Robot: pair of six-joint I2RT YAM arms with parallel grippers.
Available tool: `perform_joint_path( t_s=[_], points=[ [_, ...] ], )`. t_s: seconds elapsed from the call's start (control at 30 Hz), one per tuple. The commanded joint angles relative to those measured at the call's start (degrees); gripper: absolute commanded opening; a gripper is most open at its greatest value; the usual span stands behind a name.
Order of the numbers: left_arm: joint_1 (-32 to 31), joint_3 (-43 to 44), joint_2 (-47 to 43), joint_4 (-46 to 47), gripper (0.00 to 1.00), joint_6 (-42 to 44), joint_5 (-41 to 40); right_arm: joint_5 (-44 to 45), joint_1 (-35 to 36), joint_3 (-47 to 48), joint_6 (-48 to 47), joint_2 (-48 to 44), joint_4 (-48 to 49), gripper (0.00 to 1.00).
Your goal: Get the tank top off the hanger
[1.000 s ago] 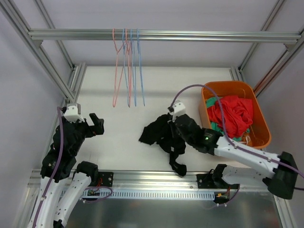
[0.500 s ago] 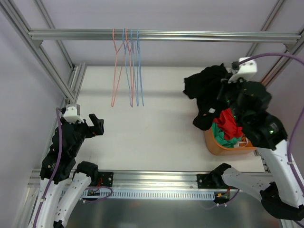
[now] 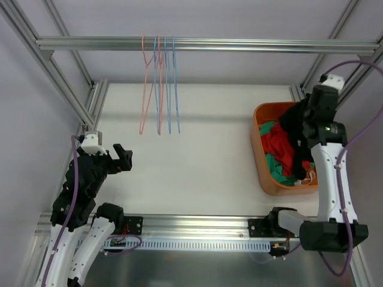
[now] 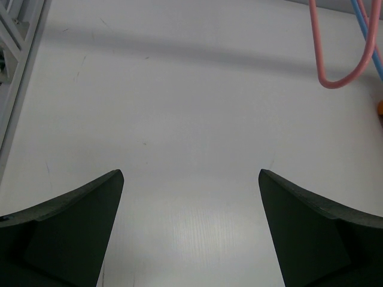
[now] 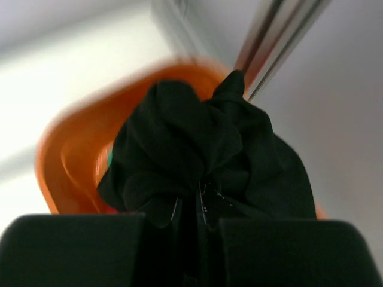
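The black tank top (image 3: 295,133) hangs bunched from my right gripper (image 3: 306,122), above the orange bin (image 3: 259,162) at the right. In the right wrist view the black tank top (image 5: 197,143) is pinched between the shut jaws of my right gripper (image 5: 200,200), with the orange bin (image 5: 66,161) below it. Empty pink and blue hangers (image 3: 158,89) hang from the top rail, off the cloth. My left gripper (image 3: 123,156) stands open and empty over the table at the left; my left gripper (image 4: 190,179) holds nothing, and a pink hanger loop (image 4: 335,78) shows far ahead.
The bin holds a red garment (image 3: 281,146) and a green one (image 3: 276,166). The aluminium frame rail (image 3: 239,45) crosses the back, with slanted frame posts (image 3: 63,84) along both sides. White tabletop (image 3: 197,149) lies between the arms.
My right arm has lifted the tank top from the middle of the table and swung it right, over the orange bin. The left arm has not moved.
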Motion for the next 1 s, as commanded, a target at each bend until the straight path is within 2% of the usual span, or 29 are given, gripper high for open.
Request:
perform_joint_path(
  t_s=[0.0, 0.13, 0.23, 0.37, 0.43, 0.5, 0.53, 0.6, 0.63, 0.7, 0.73, 0.9, 0.97],
  points=[
    [0.4, -0.3, -0.6, 1.6, 0.99, 0.0, -0.4, -8.4, -1.2, -11.6, 8.8, 3.0, 3.5, 0.0],
    [0.5, -0.2, -1.4, 1.5, 0.99, -0.8, -4.3, -15.5, -3.7, -23.1, 17.3, 12.2, 8.8, 0.0],
    [0.7, -0.3, -1.9, 1.5, 0.99, -0.7, -4.6, -16.6, -3.8, -27.6, 18.6, 17.4, 11.6, 0.0],
    [0.8, -0.3, -1.8, 1.5, 0.99, -0.6, -4.2, -16.9, -3.9, -27.2, 18.4, 14.8, 12.2, 0.0],
    [1.0, -0.2, -1.4, 1.5, 0.99, -0.5, -4.2, -17.0, -4.8, -23.4, 18.6, 12.0, 9.3, 0.02],
    [1.3, -0.1, -1.0, 1.5, 0.99, -0.5, -4.3, -16.5, -5.1, -20.0, 18.6, 10.3, 6.8, 0.12],
    [1.8, 0.0, -0.8, 1.4, 0.99, -0.6, -4.4, -15.6, -5.4, -18.3, 18.4, 9.5, 4.6, 0.3],
    [2.8, 0.3, 0.0, 1.5, 0.99, -0.7, -4.3, -14.9, -5.7, -12.5, 17.7, 7.7, 0.5, 0.51],
    [4.4, 0.7, 0.4, 1.4, 0.99, -1.0, -4.1, -14.2, -5.8, -10.5, 17.5, 7.3, -0.9, 0.69],
    [6.9, 1.3, 2.0, 1.6, 0.99, -1.6, -2.8, -13.5, -5.8, -4.8, 16.3, 5.9, -3.5, 0.85],
    [9.9, 2.1, 2.7, 1.7, 0.99, -2.2, -0.7, -13.1, -5.8, -3.3, 15.9, 5.3, -5.8, 0.99],
    [14.4, 5.5, 9.9, 1.4, 0.99, -1.5, 2.9, -16.1, -5.7, 4.1, 11.4, 0.0, -12.4, 0.99],
    [14.5, 8.3, 12.7, -0.3, 0.99, -0.6, 2.3, -20.9, -4.9, 4.8, 7.4, -2.7, -13.6, 0.99]
  ],
)
